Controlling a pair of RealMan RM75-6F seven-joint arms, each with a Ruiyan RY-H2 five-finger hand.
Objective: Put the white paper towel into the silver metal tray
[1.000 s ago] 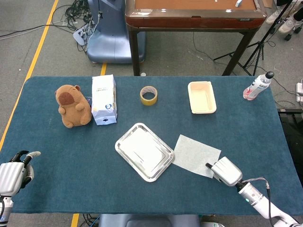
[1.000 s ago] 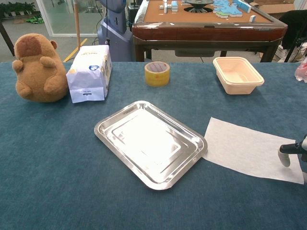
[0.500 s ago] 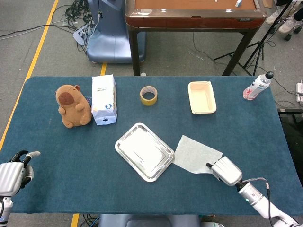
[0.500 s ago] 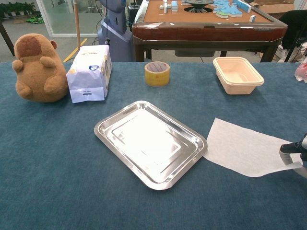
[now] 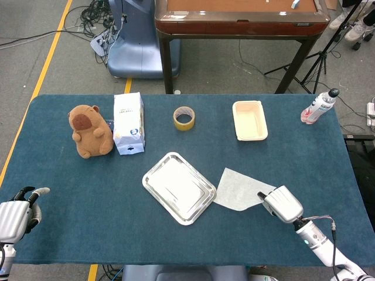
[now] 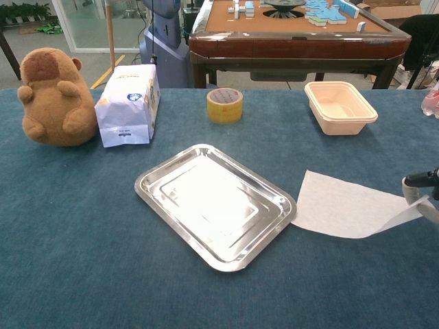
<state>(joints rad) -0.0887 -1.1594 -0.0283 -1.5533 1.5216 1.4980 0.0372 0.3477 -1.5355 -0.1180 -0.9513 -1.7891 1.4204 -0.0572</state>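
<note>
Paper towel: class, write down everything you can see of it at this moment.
The paper towel is a thin white sheet, apparently soft paper, lying mostly flat on the blue table just right of the metal tray, its near-left corner at the tray's rim. Its far right corner is lifted off the cloth, pinched by the right robot hand, so that edge curls upward.

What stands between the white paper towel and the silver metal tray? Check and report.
Nothing visible. The white paper towel lies directly beside the silver metal tray, its near corner at the tray's rim. The right hand pinches the towel's far corner, lifted off the blue tablecloth.
</note>
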